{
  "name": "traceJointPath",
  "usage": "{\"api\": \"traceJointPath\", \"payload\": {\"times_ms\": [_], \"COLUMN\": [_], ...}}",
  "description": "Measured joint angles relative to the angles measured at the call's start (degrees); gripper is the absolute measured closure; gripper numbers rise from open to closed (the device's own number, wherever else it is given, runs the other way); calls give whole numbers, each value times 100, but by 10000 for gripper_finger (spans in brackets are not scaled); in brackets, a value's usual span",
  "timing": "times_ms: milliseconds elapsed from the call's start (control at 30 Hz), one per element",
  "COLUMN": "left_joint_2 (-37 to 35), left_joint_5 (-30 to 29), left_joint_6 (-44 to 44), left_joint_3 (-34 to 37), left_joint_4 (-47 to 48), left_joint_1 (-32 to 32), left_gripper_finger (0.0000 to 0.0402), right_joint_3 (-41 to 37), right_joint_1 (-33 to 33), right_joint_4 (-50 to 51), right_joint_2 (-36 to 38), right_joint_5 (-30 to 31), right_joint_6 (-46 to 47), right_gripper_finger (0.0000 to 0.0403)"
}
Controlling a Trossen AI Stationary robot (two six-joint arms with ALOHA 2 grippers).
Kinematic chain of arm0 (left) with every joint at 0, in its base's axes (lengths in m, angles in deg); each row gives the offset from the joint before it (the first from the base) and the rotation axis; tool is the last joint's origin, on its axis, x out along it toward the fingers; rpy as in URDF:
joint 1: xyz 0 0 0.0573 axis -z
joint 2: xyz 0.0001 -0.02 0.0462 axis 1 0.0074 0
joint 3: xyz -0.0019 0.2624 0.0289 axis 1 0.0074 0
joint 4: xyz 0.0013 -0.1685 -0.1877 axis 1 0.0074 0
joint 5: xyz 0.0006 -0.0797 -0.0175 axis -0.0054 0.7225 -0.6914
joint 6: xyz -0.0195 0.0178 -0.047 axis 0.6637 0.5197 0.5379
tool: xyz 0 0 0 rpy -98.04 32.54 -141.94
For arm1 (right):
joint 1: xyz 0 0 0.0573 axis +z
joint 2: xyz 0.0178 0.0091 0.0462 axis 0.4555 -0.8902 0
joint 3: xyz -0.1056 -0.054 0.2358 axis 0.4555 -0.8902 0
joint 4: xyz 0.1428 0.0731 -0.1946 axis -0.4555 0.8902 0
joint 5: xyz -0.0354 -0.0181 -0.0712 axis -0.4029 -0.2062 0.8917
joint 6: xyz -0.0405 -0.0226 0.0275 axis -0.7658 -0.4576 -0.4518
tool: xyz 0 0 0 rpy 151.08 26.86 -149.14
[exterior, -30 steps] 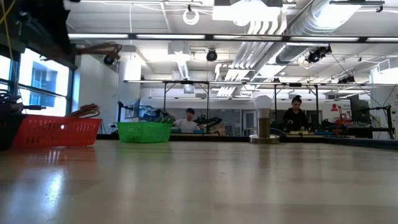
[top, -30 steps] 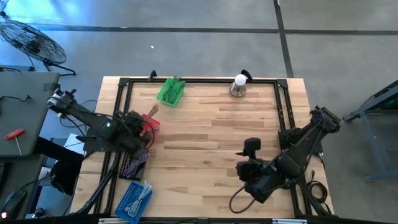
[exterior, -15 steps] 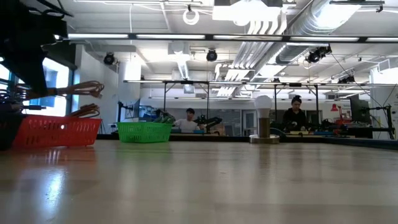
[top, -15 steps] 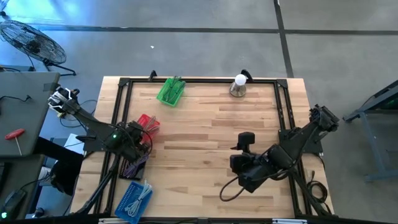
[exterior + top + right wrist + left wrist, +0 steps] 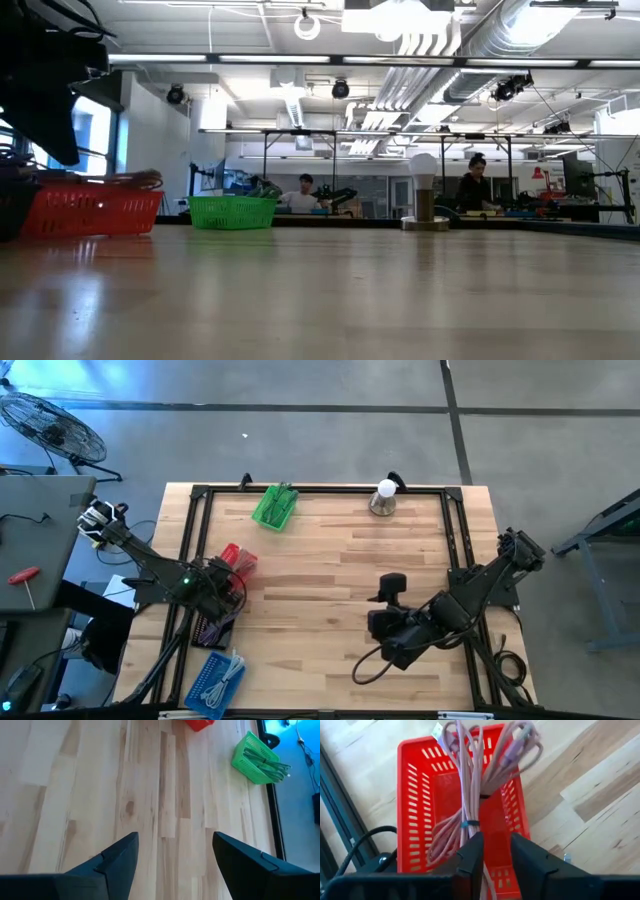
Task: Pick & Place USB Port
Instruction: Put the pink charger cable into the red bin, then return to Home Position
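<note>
Hovering: left gripper above red basket; jaws slightly apart, gripping nothing
Cable: pink USB cable bundle lying in the basket
Right gripper: jaws wide apart over table

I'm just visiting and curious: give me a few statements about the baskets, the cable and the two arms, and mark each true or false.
1. The pink cable bundle lies in the red basket. True.
2. The green basket sits next to the red one. False: it is apart, near the table's far edge.
3. The right gripper has its jaws open over bare wood. True.
4. The right gripper holds a cable. False: nothing is between its jaws.
5. The left gripper is above the red basket. True.
</note>
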Motion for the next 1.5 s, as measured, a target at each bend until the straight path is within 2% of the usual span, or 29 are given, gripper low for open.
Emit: {"api": "traceJointPath", "payload": {"times_ms": [233, 433, 567, 667, 767, 800, 900, 1033, 1267, 1367, 1500], "left_joint_2": [-10, -241, -477, -627, -678, -679, -723, -936, -1449, -1715, -2186], "left_joint_5": [-79, -642, -1041, -1463, -1866, -2017, -2301, -2240, -1544, -1078, -600], "left_joint_6": [-120, -145, -914, -1728, -2464, -2771, -3967, -5866, -8619, -9235, -9414], "left_joint_3": [-1, -428, -1165, -1744, -2240, -2365, -2612, -2653, -2653, -2596, -2203], "left_joint_4": [152, 705, 972, 945, 879, 822, 375, -649, -2109, -2517, -2752], "left_joint_1": [0, 0, 0, 0, 0, 0, 0, 2, -2, -2, -2], "left_gripper_finger": [276, 278, 324, 384, 393, 397, 399, 401, 401, 401, 401], "right_joint_3": [1, 1, 14, 14, 14, 14, 14, 8, 8, -181, -1079], "right_joint_1": [0, 7, 73, 145, 219, 247, 378, 630, 1107, 1289, 1497], "right_joint_4": [-161, -437, -772, -689, -540, -509, -379, -61, 1107, 1317, 1103], "right_joint_2": [0, 91, 488, 804, 1176, 1294, 1677, 2389, 3839, 4403, 5341], "right_joint_5": [106, 1067, 999, 975, 981, 1000, 1157, 1234, 1370, 1547, 1438], "right_joint_6": [-302, -1208, -1627, -1680, -1681, -1655, -1483, -1279, -205, 105, 184], "right_gripper_finger": [155, 163, 223, 301, 382, 390, 382, 399, 401, 402, 402]}}
